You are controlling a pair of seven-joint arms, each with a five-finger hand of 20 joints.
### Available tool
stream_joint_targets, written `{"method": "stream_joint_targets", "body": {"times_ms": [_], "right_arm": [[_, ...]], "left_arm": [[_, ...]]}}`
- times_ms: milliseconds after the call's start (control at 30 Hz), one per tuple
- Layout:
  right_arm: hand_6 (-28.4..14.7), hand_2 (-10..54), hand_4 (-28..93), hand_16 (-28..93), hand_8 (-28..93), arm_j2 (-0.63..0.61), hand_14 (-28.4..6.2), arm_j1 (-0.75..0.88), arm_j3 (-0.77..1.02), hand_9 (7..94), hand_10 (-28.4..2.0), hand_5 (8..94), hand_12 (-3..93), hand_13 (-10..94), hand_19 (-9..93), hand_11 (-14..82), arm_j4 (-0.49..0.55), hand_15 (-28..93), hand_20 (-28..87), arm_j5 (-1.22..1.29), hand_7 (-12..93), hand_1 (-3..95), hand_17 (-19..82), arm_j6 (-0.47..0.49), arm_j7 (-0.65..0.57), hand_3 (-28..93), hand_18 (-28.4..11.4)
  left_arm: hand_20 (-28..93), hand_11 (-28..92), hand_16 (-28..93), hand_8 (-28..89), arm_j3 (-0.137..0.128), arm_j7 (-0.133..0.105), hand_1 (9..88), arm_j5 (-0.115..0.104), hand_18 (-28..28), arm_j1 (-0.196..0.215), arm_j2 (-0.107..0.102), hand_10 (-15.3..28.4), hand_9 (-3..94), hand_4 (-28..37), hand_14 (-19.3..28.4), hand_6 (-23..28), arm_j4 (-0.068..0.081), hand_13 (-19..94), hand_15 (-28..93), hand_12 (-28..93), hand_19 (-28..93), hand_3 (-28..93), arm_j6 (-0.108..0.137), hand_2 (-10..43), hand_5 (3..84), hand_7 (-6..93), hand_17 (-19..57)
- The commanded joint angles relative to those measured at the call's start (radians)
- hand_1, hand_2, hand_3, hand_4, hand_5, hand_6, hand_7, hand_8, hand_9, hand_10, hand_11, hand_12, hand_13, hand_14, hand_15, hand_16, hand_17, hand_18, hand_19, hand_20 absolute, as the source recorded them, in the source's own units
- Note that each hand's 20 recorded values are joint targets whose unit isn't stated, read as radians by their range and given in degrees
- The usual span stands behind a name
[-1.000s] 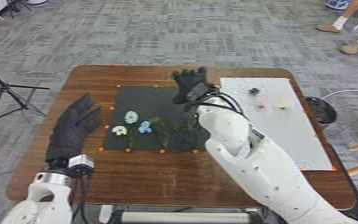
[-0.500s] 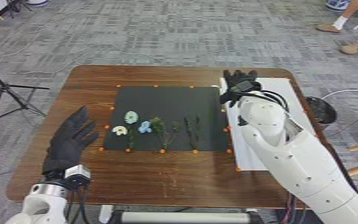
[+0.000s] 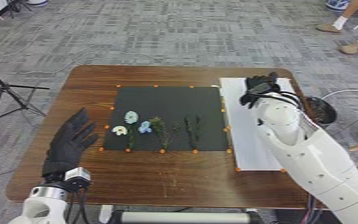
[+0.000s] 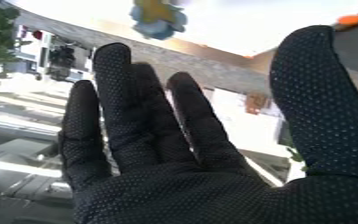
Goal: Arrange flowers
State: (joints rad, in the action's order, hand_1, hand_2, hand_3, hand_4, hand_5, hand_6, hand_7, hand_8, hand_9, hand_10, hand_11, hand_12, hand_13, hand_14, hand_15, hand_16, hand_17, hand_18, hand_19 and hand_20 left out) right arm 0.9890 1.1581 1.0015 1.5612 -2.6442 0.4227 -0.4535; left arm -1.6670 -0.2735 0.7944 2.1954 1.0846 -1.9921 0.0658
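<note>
We have our right hand (image 3: 262,87) over the far right part of the white board (image 3: 255,152), which lies along the right edge of the worktop (image 3: 184,182). In the right wrist view, our right hand (image 4: 171,195) has its fingers straight and slightly parted, with the thumb well away from them; a blurred blue-and-yellow, flower-like thing (image 4: 158,19) shows past the fingertips.

Our left hand (image 3: 65,148) is above the left edge of the worktop, its fingers extended towards the far edge and a little apart.

We see the flowers on the black mat (image 3: 162,100) in the middle of the worktop. The white flower (image 3: 119,130) is close to the mat's left edge, and the pale blue flower (image 3: 131,116) is just beside it, nearer the far edge. To their right is the blue flower (image 3: 145,127), then the leafy green sprigs (image 3: 159,131), whose stems run towards the mat's near edge. The slender green stems (image 3: 193,131) lie further right, side by side, between those sprigs and the mat's right edge. Orange markers (image 3: 163,151) dot the edges of the mat. Outside the worktop's right edge, we see a black basket (image 3: 325,111).
</note>
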Motion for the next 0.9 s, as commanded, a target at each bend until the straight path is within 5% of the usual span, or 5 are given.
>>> {"method": "stream_joint_targets", "body": {"times_ms": [33, 200, 367, 733, 900], "right_arm": [[-8.6, -9.5, -28, 20, -8, -0.057, -13.5, 0.017, 0.04, 38.5, -16.4, 33.0, 23.1, 36, 70, 21.6, 0.069, 66, 49, 0.03, 17, 23.3, 7, 0.118, -0.013, 84, -22.1], [-7.6, -9.5, -28, 20, -9, -0.068, -13.7, 0.039, 0.047, 43.0, -15.1, 37.6, 26.4, 38, 70, 32.3, 0.082, 67, 49, 0.025, 21, 23.0, 7, 0.096, 0.003, 84, -22.0], [-3.6, -9.5, -28, 22, -12, -0.073, -11.2, 0.06, 0.039, 53.4, -13.0, 47.2, 27.7, 48, 71, 42.0, 0.048, 68, 49, -0.006, 29, 28.1, 11, -0.024, 0.022, 85, -21.2], [-2.3, -9.5, -28, 25, -14, -0.054, -10.2, 0.056, 0.029, 52.8, -12.7, 48.7, 27.7, 49, 72, 42.1, -0.006, 68, 49, -0.066, 32, 30.9, 13, 0.046, 0.023, 86, -20.6], [-1.8, -9.5, -28, 25, -14, -0.059, -10.2, 0.074, 0.03, 53.8, -12.4, 50.5, 28.1, 49, 72, 43.5, -0.023, 69, 48, -0.068, 34, 31.6, 13, -0.039, 0.024, 87, -20.7]], "left_arm": [[9, 9, 10, -10, 0.004, -0.009, 22.6, -0.007, 21.2, 0.008, -0.001, 9.4, 19.6, -28.3, 12.9, 1.6, -0.011, 17, 13, 23, 42, 63, 0.021, -6.3, 23.1, 19.1, -13.0], [9, 9, 9, -10, 0.018, -0.007, 22.6, -0.005, 21.2, -0.006, -0.005, 9.4, 19.7, -28.3, 12.9, 1.6, -0.008, 17, 13, 22, 42, 64, 0.029, -6.3, 23.1, 19.3, -13.0], [9, 9, 9, -10, 0.039, -0.006, 22.5, -0.002, 21.2, -0.034, -0.013, 9.5, 19.7, -28.3, 12.9, 1.6, 0.001, 17, 13, 22, 42, 64, 0.033, -6.3, 23.1, 19.3, -13.0], [9, 9, 9, -10, 0.042, -0.009, 22.5, 0.0, 21.3, -0.04, -0.015, 9.5, 19.7, -28.3, 12.9, 1.6, 0.007, 17, 13, 22, 42, 64, 0.017, -6.3, 23.1, 19.1, -13.0], [9, 9, 9, -10, 0.036, -0.013, 22.7, 0.001, 21.3, -0.035, -0.015, 9.5, 19.7, -28.3, 12.9, 1.6, 0.004, 17, 13, 22, 42, 64, 0.011, -6.1, 23.2, 19.1, -13.1]]}}
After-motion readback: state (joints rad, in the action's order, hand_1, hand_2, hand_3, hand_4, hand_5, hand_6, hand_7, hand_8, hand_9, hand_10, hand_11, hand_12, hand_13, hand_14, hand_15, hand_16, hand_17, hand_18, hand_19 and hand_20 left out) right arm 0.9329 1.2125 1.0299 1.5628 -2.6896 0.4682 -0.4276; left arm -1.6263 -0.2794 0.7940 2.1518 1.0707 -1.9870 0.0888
